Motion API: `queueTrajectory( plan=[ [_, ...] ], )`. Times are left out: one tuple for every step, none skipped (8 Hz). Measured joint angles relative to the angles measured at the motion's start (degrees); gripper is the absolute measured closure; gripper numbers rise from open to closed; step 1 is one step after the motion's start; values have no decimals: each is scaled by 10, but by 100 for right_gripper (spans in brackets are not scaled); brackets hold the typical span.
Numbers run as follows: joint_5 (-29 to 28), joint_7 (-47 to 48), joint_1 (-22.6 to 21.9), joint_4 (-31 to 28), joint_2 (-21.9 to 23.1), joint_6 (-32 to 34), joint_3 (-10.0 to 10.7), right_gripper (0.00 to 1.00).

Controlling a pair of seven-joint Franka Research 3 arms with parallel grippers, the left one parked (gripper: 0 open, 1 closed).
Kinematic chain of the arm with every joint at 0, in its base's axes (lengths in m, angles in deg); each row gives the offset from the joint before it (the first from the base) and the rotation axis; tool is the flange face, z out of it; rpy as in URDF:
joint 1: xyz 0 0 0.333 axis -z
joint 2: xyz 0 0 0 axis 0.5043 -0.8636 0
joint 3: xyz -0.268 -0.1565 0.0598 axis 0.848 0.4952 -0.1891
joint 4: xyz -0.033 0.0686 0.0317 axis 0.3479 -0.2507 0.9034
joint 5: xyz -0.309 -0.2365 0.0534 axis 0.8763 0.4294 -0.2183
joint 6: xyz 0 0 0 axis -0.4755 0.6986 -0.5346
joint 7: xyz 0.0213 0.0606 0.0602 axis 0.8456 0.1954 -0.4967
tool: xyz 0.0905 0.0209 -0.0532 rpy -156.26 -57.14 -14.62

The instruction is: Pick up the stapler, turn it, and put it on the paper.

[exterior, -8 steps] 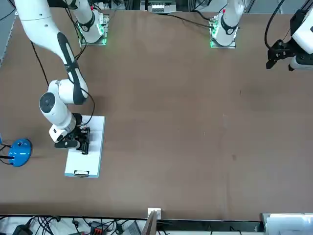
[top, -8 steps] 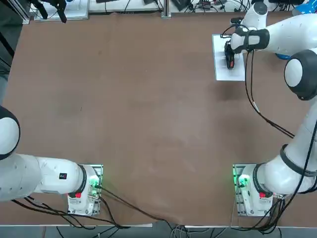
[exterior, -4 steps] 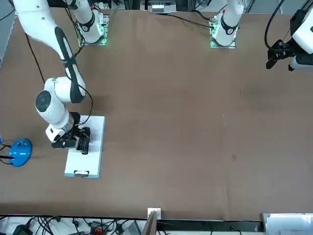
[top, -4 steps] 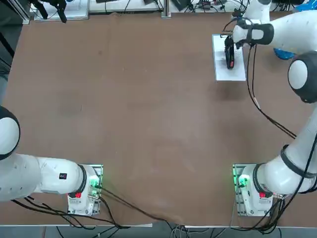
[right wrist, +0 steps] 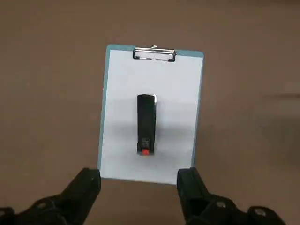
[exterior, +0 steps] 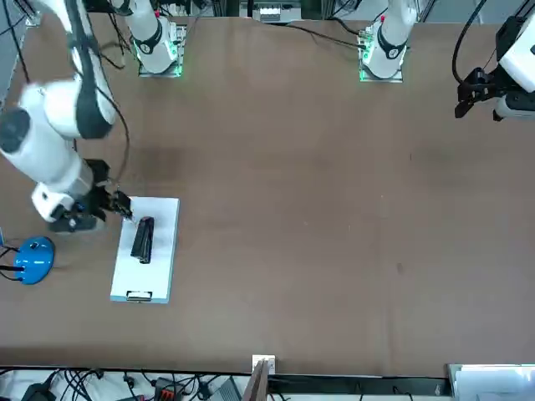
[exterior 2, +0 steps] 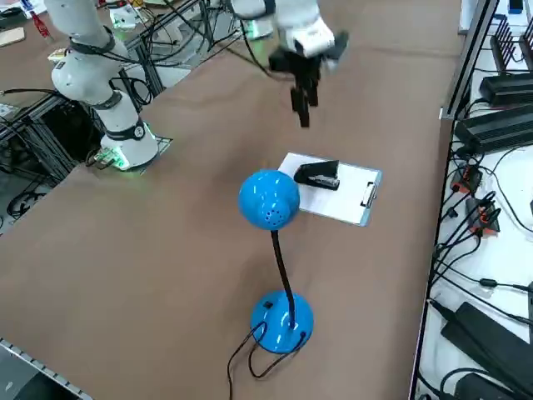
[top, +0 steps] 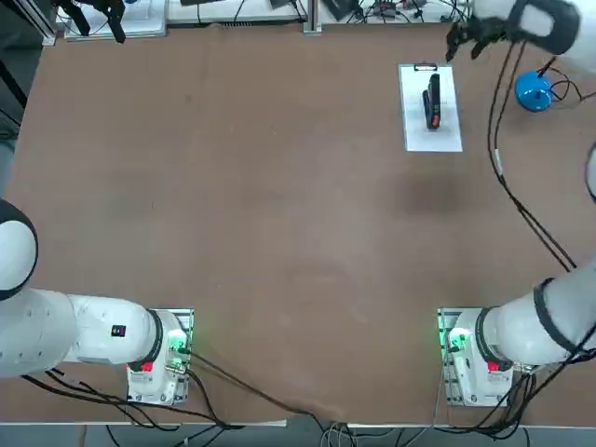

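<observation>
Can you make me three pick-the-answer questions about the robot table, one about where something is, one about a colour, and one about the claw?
1. Where is the stapler?
A. lying on the paper
B. under the lamp
C. in the claw

2. What colour is the lamp?
A. green
B. blue
C. yellow

3. What is the right claw doing?
A. squeezing the stapler
B. holding the paper
C. open and empty, raised off the paper

Answers:
1. A, the wrist view shows it lying lengthwise mid-sheet.
2. B, both its round head and its base are blue in the side view.
3. C, its fingers stand apart with nothing between them.
</observation>
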Motion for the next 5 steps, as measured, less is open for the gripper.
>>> queueTrajectory(
  plan=[
    [0,0,4,4,31,38,1,0],
    [0,0,5,19,50,84,1,0],
    [-1,0,5,42,59,133,1,0],
    [-1,0,5,68,66,180,1,0],
    [0,0,6,87,77,218,2,0]
  ],
)
